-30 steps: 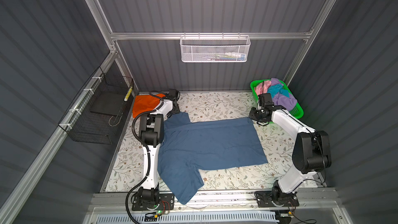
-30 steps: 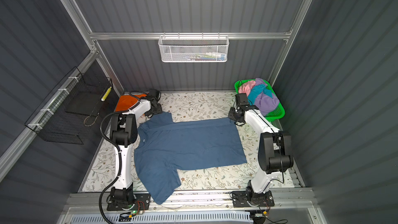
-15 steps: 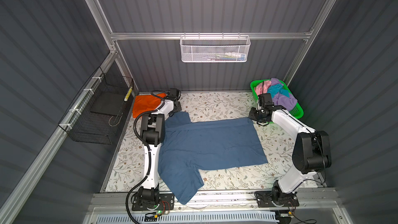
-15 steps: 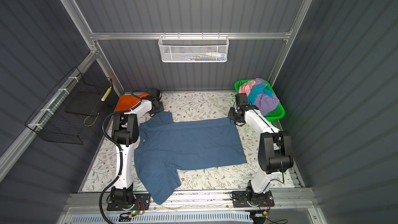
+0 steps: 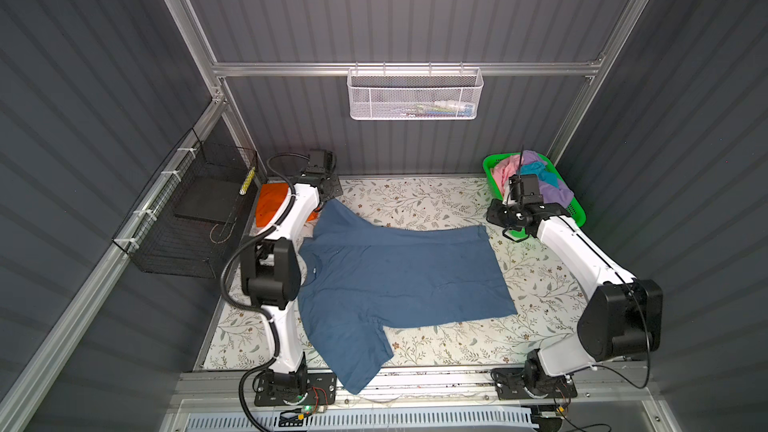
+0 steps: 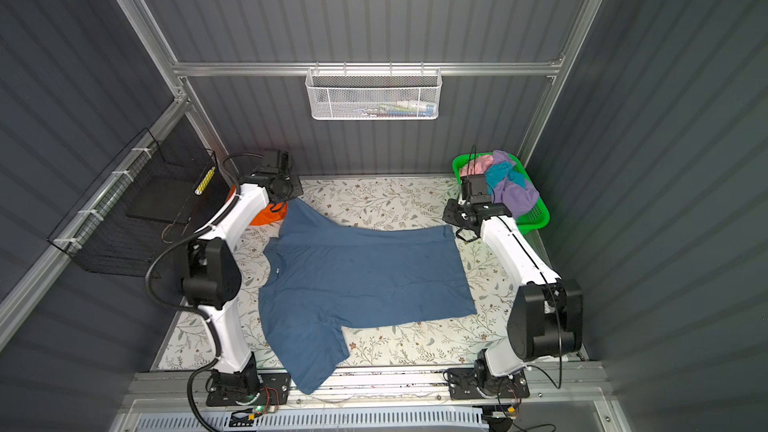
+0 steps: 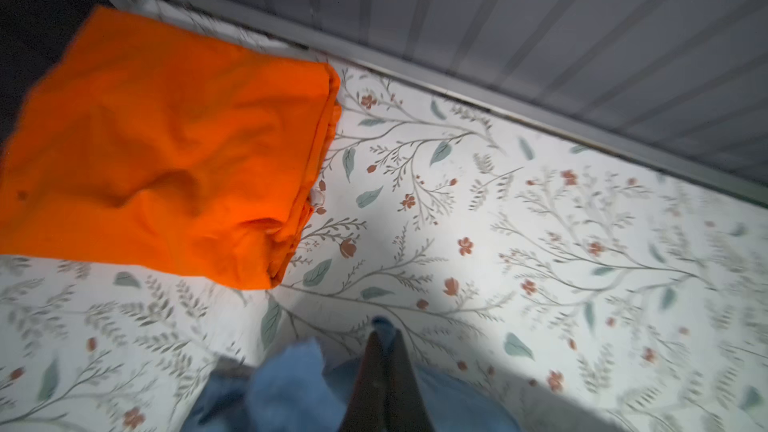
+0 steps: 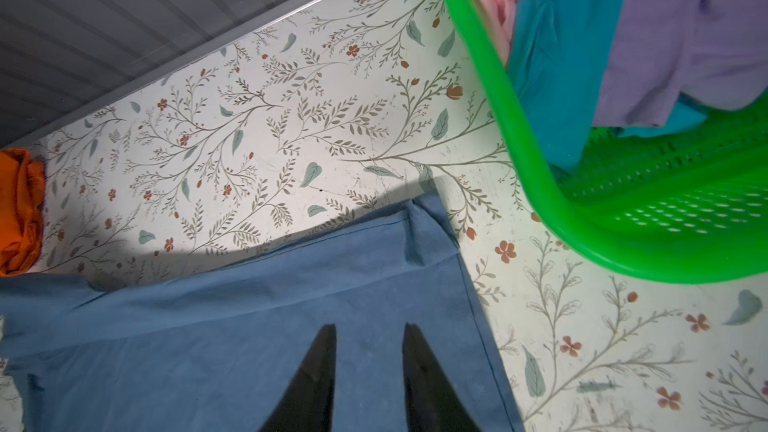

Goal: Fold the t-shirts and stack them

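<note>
- T-shirts, starting at the upper left of the table (image 5: 540, 284): the orange t-shirt (image 5: 270, 205) lies folded in the corner. It is likely the base of the stack, kept out of the folding space.
- Just right of it, the left hand (image 7: 384, 334) is closed, with blue cloth pinched at its tips. In both top views it sits at the far sleeve, seemingly ready to lift that side over for a fold.
- Across the middle, the blue t-shirt (image 5: 399, 272) lies spread flat, collar to the left and hem to the right. Its near sleeve reaches over the table's front edge.
- At the far hem corner, the right hand (image 8: 368, 328) hovers with its jaws apart and nothing between them, probably about to match the other grip.
- At the upper right, the green basket (image 5: 577, 218) holds the pink t-shirt (image 5: 505, 170), turquoise t-shirt (image 5: 540, 172) and lilac t-shirt (image 5: 557, 193), heaped unfolded and waiting their turn.
- Count: five t-shirts (one folded, one spread, three heaped), two hands, one basket.
</note>
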`<state>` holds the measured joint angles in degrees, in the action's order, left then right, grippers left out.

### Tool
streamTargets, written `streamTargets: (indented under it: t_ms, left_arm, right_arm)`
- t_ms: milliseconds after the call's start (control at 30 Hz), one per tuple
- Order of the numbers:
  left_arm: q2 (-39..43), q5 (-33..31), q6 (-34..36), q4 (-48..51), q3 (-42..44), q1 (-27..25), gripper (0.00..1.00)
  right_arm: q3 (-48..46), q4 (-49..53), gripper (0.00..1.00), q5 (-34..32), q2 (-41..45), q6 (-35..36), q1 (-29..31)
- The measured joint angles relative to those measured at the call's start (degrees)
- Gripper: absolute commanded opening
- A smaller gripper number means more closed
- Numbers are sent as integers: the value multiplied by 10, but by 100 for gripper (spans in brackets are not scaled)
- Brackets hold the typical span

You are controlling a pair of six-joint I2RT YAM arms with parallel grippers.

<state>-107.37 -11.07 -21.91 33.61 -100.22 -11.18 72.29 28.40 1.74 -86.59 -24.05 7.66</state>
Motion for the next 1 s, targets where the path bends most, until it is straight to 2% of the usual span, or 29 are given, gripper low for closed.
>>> streamTargets:
  t_ms: [100,267,500,600,700,733,800,833,900,1000]
  left_arm:
    - [113,0,-12,-5,82,-26,0]
    - [257,7,-50,12,280,-77,0]
    - [367,13,-116,59,507,-80,0]
    - [389,7,-132,70,550,-80,0]
    - [389,-5,-140,78,559,-80,2]
    - [387,-10,-142,77,559,-80,10]
    - [379,-14,-142,79,559,-80,36]
    - [374,-15,-143,82,558,-80,43]
    - [369,-14,-144,92,558,-80,53]
    - [377,-16,-146,131,543,-80,58]
  right_arm:
    - [-7,0,31,1,20,0,3]
    - [-19,6,31,1,39,0,7]
    - [-21,9,31,6,49,0,18]
    - [-22,12,31,7,49,0,28]
    - [-22,13,31,7,49,0,36]
    - [-23,14,32,7,49,-1,39]
    - [-26,14,32,5,49,-2,44]
    - [-29,14,33,4,49,-2,46]
    - [-34,15,34,0,49,-2,49]
    - [-40,17,33,-9,47,-2,53]
